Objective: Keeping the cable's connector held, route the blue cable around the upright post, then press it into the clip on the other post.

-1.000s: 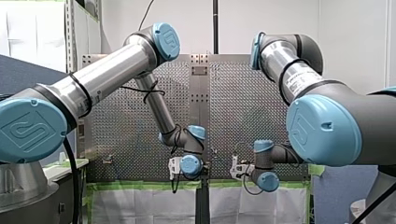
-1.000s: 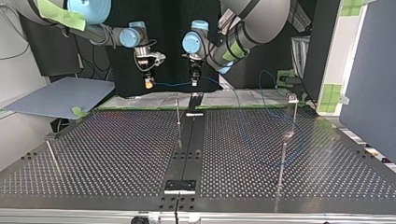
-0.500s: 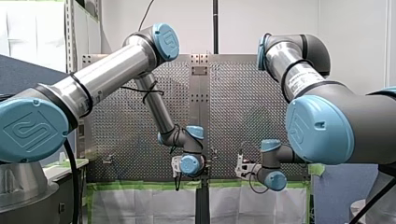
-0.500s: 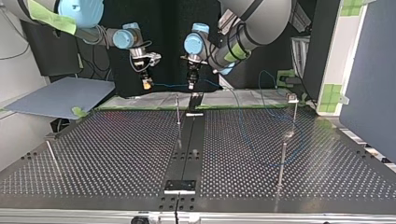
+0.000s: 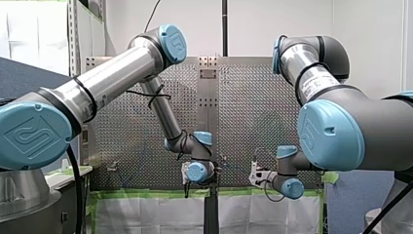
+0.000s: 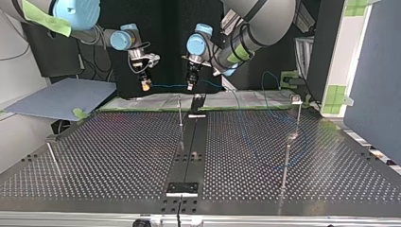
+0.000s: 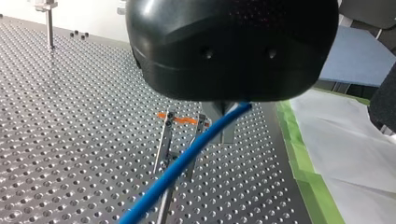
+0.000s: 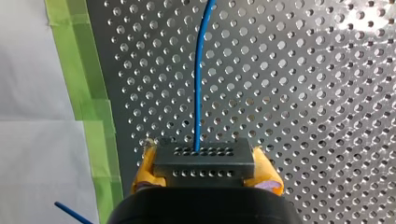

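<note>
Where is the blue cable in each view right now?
Front: too thin to make out.
Top: cable strung between right pincer and left pincer, then looping over the table.
Left wrist: slants away from under the left pincer.
Right wrist: runs straight ahead from the connector in the right pincer.
Shared: green tape along the table's edge, in all four.

thin post (image 6: 180,112) just below stretched cable (image 6: 168,86), bare table (image 6: 118,151) either side
</note>
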